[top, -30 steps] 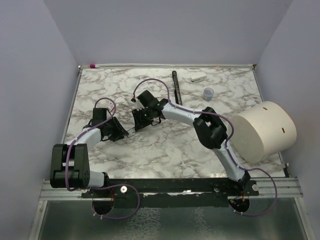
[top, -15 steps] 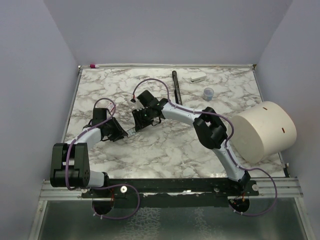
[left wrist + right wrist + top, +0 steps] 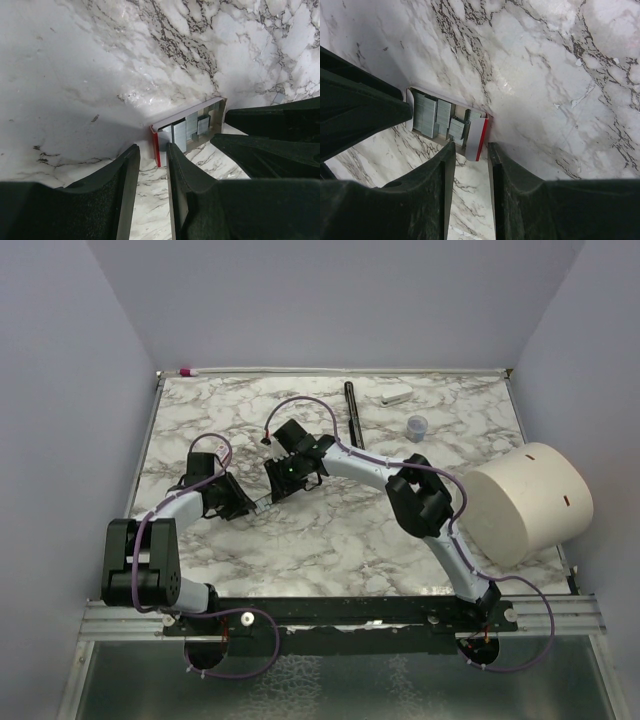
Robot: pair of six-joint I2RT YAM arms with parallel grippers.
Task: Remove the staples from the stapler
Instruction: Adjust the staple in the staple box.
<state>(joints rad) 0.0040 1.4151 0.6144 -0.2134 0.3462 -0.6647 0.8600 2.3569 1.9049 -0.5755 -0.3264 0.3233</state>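
A small box of staples lies open at about nine o'clock of the marble table (image 3: 350, 540), its inside facing up. The box holds the staples (image 3: 180, 135), short flat silvery blocks packed side by side. A small bluish cup (image 3: 417, 427) sits at one o'clock; I can't see what is in it.

Both arms reach low and inward, tips facing each other. The left gripper (image 3: 152, 150) is closing its narrow jaws at the box's red end. The right gripper (image 3: 470, 147) is part open at the opposite red-and-white end.

A smooth white drum (image 3: 525, 502) lies on its side at three o'clock. A thin black bar (image 3: 353, 412) lies at twelve.
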